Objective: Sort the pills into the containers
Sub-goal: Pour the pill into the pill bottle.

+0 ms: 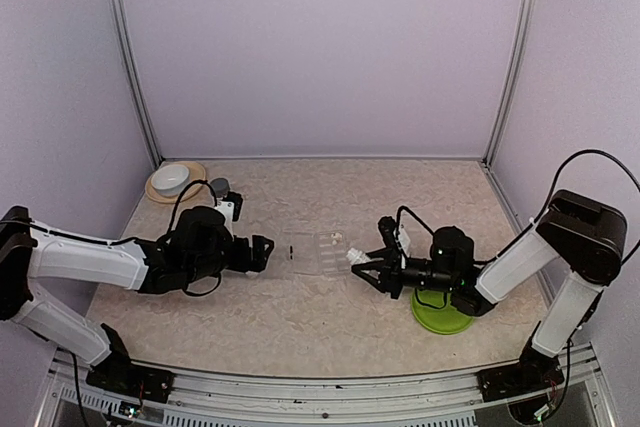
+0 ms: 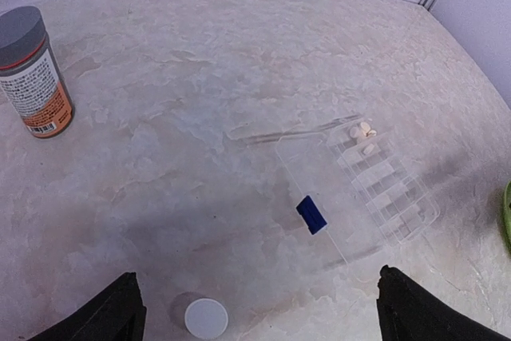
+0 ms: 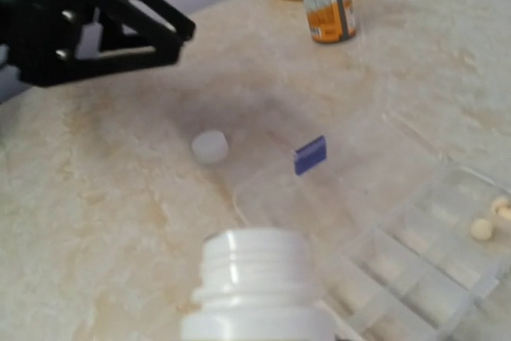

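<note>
A: Reading this as the pouring step? Seeing the right gripper clamping the uncapped white bottle, mouth facing the clear compartment box.

B: Agreeing. Judging the sorting as barely begun: spotting only a few pills sitting in one end compartment of the box, away from its blue mark, and finding none in the rest.

A: And the left gripper?

B: Gaping wide, gripping nothing, hovering off the side of the box opposite the right gripper. Also noticing a white cap lying loose on the table near that same side of the box, apart from both fingers.

A: Calling for what next, then?

B: Judging from here: bringing the bottle mouth over a fresh compartment of the box and tipping gently, letting out a pill or two without scattering them across the dividers. Watching for the light box sliding, too.

A: Missing anything?

B: Plenty. Not seeing the right fingers in their own wrist view, the bottle blocking them. Not telling how many pills are lying inside the bottle. Struggling with the clear dividers blurring close to that camera. Possibly counting three pills in the box, though not vouching for it. Losing all but the tips of the left fingers below the frame edge. Barely making out the box from overhead.
</note>
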Controlling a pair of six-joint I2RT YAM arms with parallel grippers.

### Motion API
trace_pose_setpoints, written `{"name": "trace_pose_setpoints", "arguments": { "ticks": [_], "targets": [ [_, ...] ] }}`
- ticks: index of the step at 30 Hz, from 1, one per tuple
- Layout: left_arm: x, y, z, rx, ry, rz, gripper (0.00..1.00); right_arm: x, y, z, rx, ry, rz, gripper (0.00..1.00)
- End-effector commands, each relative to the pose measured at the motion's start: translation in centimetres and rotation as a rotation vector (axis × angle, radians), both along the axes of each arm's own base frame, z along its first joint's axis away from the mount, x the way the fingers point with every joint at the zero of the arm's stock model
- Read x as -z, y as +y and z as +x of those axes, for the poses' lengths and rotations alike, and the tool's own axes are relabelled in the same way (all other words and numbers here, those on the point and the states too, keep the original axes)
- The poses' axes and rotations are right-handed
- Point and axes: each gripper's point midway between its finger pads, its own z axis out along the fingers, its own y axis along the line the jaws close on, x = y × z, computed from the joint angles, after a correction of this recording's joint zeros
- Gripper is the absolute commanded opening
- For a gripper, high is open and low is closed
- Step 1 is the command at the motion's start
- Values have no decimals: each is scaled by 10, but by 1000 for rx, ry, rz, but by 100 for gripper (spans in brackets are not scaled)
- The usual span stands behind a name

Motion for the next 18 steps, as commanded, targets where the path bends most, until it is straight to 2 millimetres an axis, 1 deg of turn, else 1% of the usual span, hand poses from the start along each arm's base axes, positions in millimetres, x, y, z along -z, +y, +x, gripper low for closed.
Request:
{"name": "trace_pose_setpoints", "arguments": {
  "ticks": [1, 6, 8, 14, 18],
  "targets": [
    [-3, -3, -2, 51, -18, 9, 99, 4, 5, 15, 20, 27, -23, 0],
    [-3, -6, -5, 87, -43, -5, 99, 22, 8, 26, 46, 74, -97, 0],
    [-3, -5, -7, 95, -53, -5, 99, 26, 9, 29, 49, 82, -119, 0],
    [5, 2, -7, 97, -44, -17, 99, 33, 10, 34, 58, 95, -149, 0],
    [5, 5, -5, 97, -46, -23, 99, 36, 10, 35, 60, 99, -160, 0]
  ]
}}
